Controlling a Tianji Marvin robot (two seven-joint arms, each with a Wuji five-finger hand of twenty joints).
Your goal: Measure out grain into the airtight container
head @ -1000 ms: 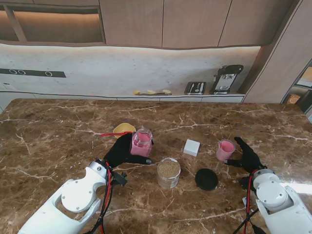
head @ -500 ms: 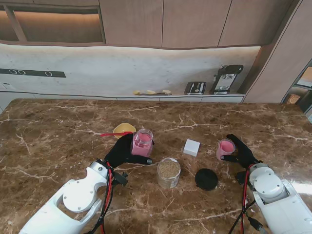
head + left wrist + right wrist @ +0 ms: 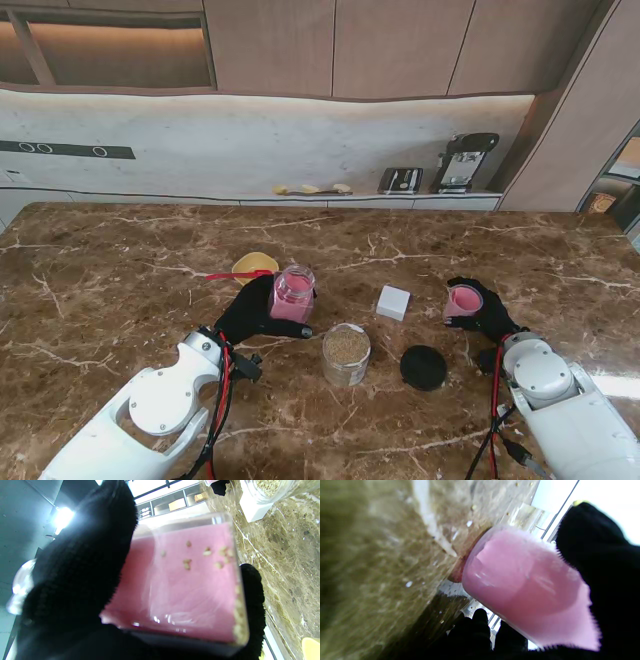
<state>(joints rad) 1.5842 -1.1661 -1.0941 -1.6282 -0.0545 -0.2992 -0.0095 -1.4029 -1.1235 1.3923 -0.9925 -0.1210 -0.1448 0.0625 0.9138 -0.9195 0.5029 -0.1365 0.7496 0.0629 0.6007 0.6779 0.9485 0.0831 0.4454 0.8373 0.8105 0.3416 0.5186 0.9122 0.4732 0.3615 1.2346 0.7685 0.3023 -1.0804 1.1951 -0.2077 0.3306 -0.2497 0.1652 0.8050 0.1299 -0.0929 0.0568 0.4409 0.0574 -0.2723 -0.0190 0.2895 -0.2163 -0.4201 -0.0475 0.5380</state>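
The grain jar [image 3: 346, 354] stands mid-table. Just to its left, the left hand [image 3: 252, 310] grips the pink container [image 3: 292, 293]. To the jar's right, the right hand [image 3: 484, 315] wraps around the pink cup [image 3: 462, 303].

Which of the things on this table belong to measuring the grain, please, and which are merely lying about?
For the job:
- pink container, held by the left hand
- pink cup, in the right hand
- grain jar
- black lid

Lying about:
- white block
- yellow piece
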